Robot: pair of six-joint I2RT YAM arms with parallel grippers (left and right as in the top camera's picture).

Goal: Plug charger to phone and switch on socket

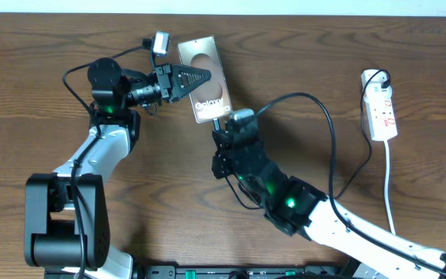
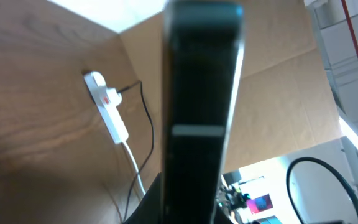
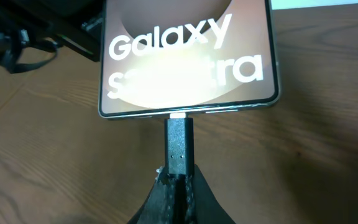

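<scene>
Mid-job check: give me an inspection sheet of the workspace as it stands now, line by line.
Surface: brown wooden table, no spills seen.
Job's things: phone screen up, Galaxy lettering showing; charger plug at its bottom port, a sliver of metal showing; socket on the right side, switch position too small to tell.
Clutter: nothing seen.
Grippers: left pincer shut on the phone's side edge; right pincer shut on the charger plug.
Cables: black charger cable loops across to the socket; white cord runs from the socket toward the near edge.
Surroundings: brown board beyond the table; the rest is blurred.
</scene>
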